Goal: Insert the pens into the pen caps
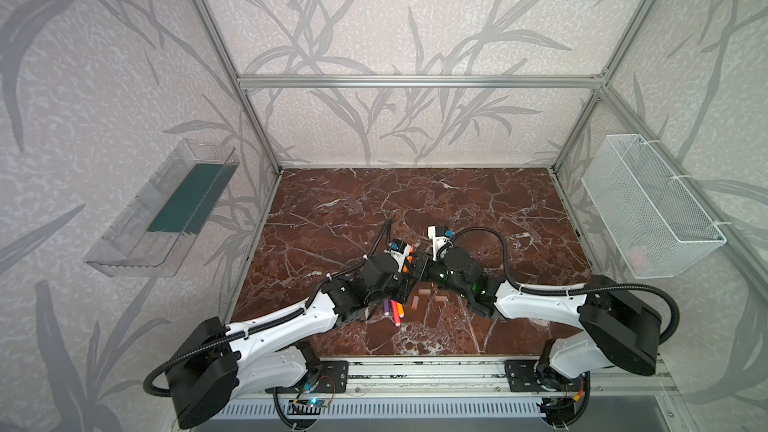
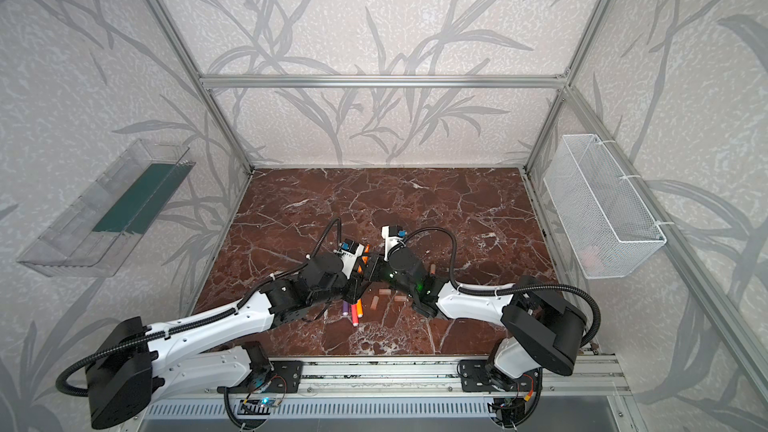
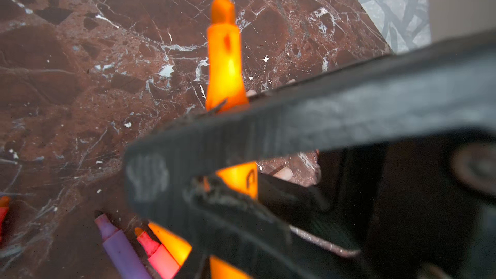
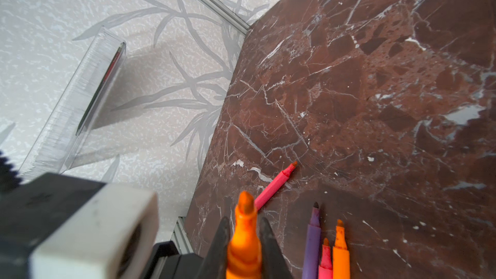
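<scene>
Orange pen (image 4: pixel 244 250) pinched by right hand (image 4: pixel 244 221); left hand (image 3: pixel 171 183) perhaps gripping, blurred.

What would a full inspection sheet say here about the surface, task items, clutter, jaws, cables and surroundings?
Surface: marble-pattern tabletop; no spills seen.
Job's things: held orange pen is lifted and uncapped. Purple pen, pink pen and second orange pen lie side by side. A lone pink pen lies apart. Loose pen caps lie on the tabletop.
Clutter: nothing seen.
Grippers: right gripper has its jaws shut on the held orange pen. Left gripper has its jaws around apparently the same pen; grip unclear.
Cables: black conduits arch behind the wrists.
Surroundings: clear tray, mesh basket, aluminium frame.
</scene>
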You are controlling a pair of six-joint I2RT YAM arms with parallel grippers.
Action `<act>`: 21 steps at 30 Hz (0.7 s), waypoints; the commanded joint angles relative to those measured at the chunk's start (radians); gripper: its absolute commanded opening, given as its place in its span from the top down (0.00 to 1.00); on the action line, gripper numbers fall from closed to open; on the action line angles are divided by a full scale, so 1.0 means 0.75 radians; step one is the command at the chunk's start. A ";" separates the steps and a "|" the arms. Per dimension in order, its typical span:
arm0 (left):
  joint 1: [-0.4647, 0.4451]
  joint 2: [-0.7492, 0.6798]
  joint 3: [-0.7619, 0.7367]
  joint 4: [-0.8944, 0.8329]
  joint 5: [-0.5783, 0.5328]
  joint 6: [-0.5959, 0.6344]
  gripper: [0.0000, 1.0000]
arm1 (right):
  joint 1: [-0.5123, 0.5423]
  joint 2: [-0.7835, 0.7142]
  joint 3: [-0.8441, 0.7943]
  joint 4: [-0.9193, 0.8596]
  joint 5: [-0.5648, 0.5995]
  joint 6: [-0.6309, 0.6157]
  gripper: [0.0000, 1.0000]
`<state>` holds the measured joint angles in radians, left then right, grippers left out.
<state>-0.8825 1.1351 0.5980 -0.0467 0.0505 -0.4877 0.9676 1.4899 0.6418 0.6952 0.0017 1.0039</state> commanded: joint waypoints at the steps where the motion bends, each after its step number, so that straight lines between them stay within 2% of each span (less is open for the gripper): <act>1: -0.003 -0.006 0.003 0.114 -0.059 0.006 0.70 | 0.046 0.010 -0.009 0.050 -0.007 0.006 1.00; 8: -0.003 -0.058 -0.008 0.101 -0.083 0.010 0.72 | 0.050 0.020 -0.019 0.049 0.004 0.011 1.00; 12: -0.003 -0.065 -0.009 0.099 -0.088 0.011 0.86 | 0.050 0.020 -0.021 0.039 0.011 0.007 1.00; 16: -0.002 -0.065 -0.018 0.111 -0.086 0.008 0.95 | 0.050 0.010 -0.022 0.011 0.026 -0.006 1.00; 19: -0.003 -0.057 -0.020 0.107 -0.090 0.007 1.00 | 0.050 -0.011 -0.034 -0.006 0.042 -0.027 0.89; 21: -0.003 -0.051 -0.027 0.103 -0.109 0.000 1.00 | 0.050 -0.043 -0.033 -0.059 0.069 -0.061 0.72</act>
<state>-0.8825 1.1107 0.5827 -0.0284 0.0010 -0.4889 0.9905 1.4891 0.6388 0.7132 0.0360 1.0016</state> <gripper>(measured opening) 0.167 0.202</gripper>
